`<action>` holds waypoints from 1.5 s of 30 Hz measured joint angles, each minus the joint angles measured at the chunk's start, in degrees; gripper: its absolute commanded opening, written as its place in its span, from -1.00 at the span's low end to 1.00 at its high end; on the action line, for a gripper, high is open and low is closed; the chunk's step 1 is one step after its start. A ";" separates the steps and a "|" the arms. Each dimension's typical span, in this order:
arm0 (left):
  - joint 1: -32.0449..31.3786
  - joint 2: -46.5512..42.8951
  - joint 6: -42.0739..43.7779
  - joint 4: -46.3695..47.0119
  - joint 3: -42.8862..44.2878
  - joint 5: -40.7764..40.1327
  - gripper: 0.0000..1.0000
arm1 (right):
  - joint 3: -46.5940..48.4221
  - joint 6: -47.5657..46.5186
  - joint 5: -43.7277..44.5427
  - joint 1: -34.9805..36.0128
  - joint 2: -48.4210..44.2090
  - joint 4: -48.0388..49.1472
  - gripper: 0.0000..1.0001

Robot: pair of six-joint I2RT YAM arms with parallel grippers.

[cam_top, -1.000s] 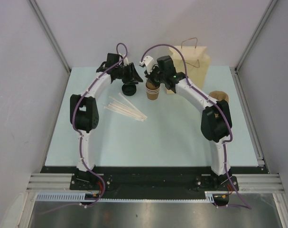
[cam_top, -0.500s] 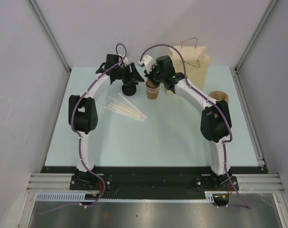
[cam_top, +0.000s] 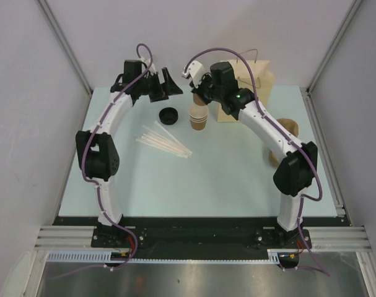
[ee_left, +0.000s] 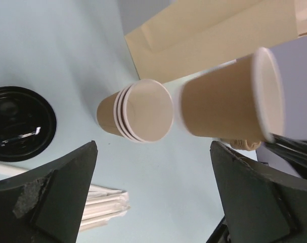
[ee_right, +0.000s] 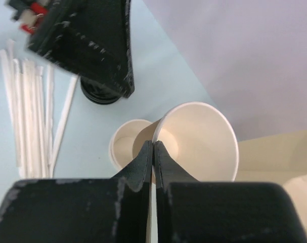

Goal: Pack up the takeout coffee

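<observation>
My right gripper (cam_top: 197,99) (ee_right: 154,144) is shut on the cream rim of a single lidless brown paper cup (cam_top: 198,109) (ee_left: 229,101) (ee_right: 199,142). The cup hangs tilted just above the stack of lidless cups (cam_top: 199,122) (ee_left: 138,110) (ee_right: 124,144). A loose black lid (cam_top: 168,116) (ee_left: 19,123) (ee_right: 100,95) lies flat on the table, left of the stack. Raised above and behind that lid, my left gripper (cam_top: 164,86) (ee_left: 153,147) is open and holds nothing. A lidded takeout coffee is out of view.
A kraft paper bag (cam_top: 253,79) (ee_left: 204,35) (ee_right: 274,157) stands at the back right, behind the cups. Wrapped paper straws (cam_top: 165,142) (ee_left: 102,205) (ee_right: 29,111) lie fanned out left of centre. A brown round object (cam_top: 287,127) sits beside the right arm.
My left gripper has opened wide and risen back off the black lid, which stays on the table. My right gripper has lifted the single cup a little higher above the stack.
</observation>
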 measured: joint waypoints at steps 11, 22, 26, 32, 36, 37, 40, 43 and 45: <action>4.37 -14.62 12.00 -2.71 -10.49 -9.35 0.99 | -16.22 -5.60 0.26 9.14 -21.84 -4.70 -1.00; 4.22 -23.78 21.99 -2.75 -23.34 -15.04 0.99 | -35.50 1.44 11.34 21.22 -21.16 -5.31 -1.00; 4.20 -23.78 22.97 -3.78 -23.37 -15.47 0.99 | -39.34 3.85 15.43 23.65 -21.16 -2.03 -1.00; 4.20 -23.74 22.93 -4.52 -23.39 -15.87 0.99 | -43.17 6.69 19.26 25.88 -21.16 2.10 -1.00; 4.20 -23.74 22.88 -4.52 -23.39 -15.87 0.99 | -43.76 7.89 21.03 26.71 -21.16 4.24 -0.81; 4.22 -23.74 22.88 -4.52 -23.39 -15.87 0.99 | -43.87 8.35 21.42 26.88 -21.16 4.70 -0.77; 4.20 -23.74 22.88 -4.52 -23.41 -15.87 0.99 | -44.15 9.44 21.81 27.43 -21.16 5.38 -0.78; 4.20 -23.74 22.88 -4.52 -23.41 -15.87 0.99 | -44.85 10.51 21.79 27.89 -21.16 5.55 -0.77; 4.20 -23.74 22.88 -4.52 -23.41 -15.87 0.99 | -45.53 11.04 21.81 28.02 -21.16 5.60 -0.77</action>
